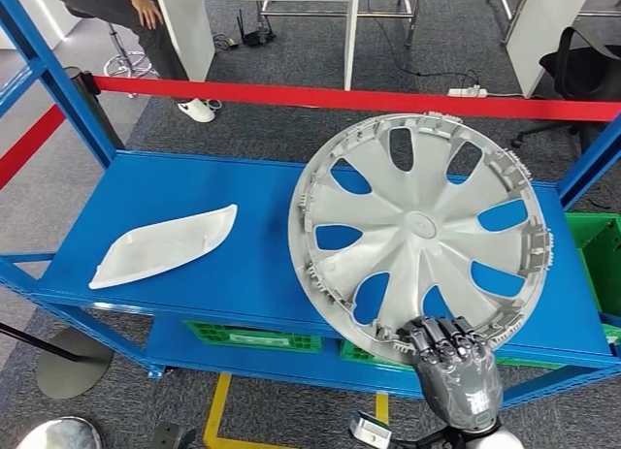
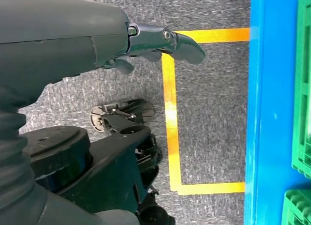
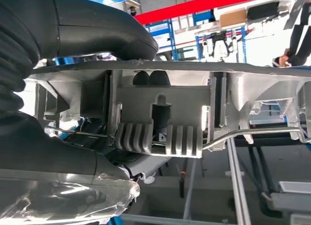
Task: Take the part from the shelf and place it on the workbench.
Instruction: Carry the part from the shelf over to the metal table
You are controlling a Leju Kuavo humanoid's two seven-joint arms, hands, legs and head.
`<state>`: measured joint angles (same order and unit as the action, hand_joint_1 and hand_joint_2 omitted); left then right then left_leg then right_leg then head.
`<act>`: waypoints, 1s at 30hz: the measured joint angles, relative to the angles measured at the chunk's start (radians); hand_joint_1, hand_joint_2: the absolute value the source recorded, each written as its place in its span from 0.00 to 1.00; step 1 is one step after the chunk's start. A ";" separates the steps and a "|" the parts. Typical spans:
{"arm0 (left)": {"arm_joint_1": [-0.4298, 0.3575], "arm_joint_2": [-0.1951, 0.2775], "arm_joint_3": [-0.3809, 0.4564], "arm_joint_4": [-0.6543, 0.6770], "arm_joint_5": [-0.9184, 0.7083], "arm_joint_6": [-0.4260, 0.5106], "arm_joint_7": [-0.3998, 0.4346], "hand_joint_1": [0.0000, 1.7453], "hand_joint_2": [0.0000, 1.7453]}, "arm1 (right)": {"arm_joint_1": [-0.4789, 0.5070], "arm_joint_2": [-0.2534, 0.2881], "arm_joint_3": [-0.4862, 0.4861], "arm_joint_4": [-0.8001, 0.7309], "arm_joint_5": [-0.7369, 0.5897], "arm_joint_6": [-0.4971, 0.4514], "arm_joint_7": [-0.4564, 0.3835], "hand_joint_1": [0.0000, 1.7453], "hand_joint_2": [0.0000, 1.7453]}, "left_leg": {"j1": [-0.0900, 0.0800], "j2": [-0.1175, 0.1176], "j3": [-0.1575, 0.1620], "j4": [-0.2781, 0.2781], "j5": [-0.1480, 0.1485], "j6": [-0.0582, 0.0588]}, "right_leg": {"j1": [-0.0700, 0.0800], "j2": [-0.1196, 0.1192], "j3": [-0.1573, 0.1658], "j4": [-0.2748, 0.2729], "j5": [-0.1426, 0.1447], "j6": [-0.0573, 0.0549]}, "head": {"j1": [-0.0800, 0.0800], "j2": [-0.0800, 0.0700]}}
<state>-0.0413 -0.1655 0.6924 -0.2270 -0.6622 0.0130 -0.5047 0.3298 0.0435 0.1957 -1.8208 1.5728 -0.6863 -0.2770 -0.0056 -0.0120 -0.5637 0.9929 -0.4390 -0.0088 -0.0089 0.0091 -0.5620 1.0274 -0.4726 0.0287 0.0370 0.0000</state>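
gripping the wheel cover (image 1: 417,231) rim — right hand (image 1: 454,367)

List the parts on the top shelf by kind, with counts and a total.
Wheel covers: 1, the silver hubcap, its near rim held by the right hand.
Trim panels: 1, the pale curved panel lying flat on the shelf.
Total: 2
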 joint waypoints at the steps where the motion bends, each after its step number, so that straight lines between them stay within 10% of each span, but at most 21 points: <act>1: 0.000 0.000 0.000 0.000 0.000 0.000 0.000 0.00 1.00 | 0.000 0.000 0.000 0.000 0.000 0.000 0.000 1.00 1.00 | 0.002 0.000 0.000 -0.006 0.000 0.005 | -0.001 0.000 -0.002 0.000 -0.001 0.006 | 0.000 0.000; 8: 0.001 -0.002 0.000 0.000 0.000 0.000 0.000 0.00 1.00 | 0.001 0.000 0.002 0.000 0.000 0.000 -0.002 1.00 1.00 | 0.007 0.001 0.006 -0.016 0.002 0.027 | -0.002 -0.003 -0.139 0.285 -0.122 0.030 | 0.012 0.000; 13: 0.001 -0.002 0.000 0.000 0.000 0.000 0.000 0.00 1.00 | 0.000 0.000 0.002 0.000 0.001 0.000 -0.002 1.00 1.00 | 0.003 -0.003 0.014 -0.011 -0.008 0.013 | -0.004 -0.004 -0.009 0.026 0.005 0.025 | 0.012 0.000; 18: 0.001 0.000 0.000 0.000 0.000 0.000 0.000 0.00 1.00 | 0.000 0.000 0.000 0.000 0.000 0.000 -0.002 1.00 1.00 | 0.001 -0.001 0.001 0.023 -0.032 -0.007 | -0.006 -0.001 0.000 0.005 0.000 -0.006 | 0.005 0.000; 23: 0.002 0.000 0.000 0.000 0.000 0.000 0.000 0.00 1.00 | 0.001 0.000 0.000 0.000 0.000 0.000 -0.001 1.00 1.00 | 0.006 0.001 -0.131 0.288 -0.138 -0.022 | -0.006 -0.003 -0.001 0.004 0.001 -0.019 | -0.001 0.000; 27: 0.001 0.000 0.000 0.000 0.000 0.000 0.000 0.00 1.00 | 0.000 0.000 0.000 0.000 0.000 0.000 -0.001 1.00 1.00 | 0.003 0.001 -0.049 0.102 -0.009 -0.006 | -0.003 0.001 0.004 0.004 -0.003 -0.017 | -0.001 0.000; 30: -0.001 0.000 0.000 0.000 0.000 0.000 0.000 0.00 1.00 | 0.001 0.000 0.000 0.000 0.000 0.000 -0.001 1.00 1.00 | -0.002 0.000 -0.007 0.007 0.005 0.002 | 0.000 0.002 0.001 0.003 -0.004 -0.004 | 0.000 0.000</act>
<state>-0.0419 -0.1656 0.6924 -0.2270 -0.6622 0.0130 -0.5047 0.3303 0.0435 0.1956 -1.8208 1.5731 -0.6863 -0.2781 -0.0078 -0.0120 -0.5709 0.9998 -0.4338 -0.0064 -0.0085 0.0110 -0.5613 1.0305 -0.4763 0.0246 0.0371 0.0000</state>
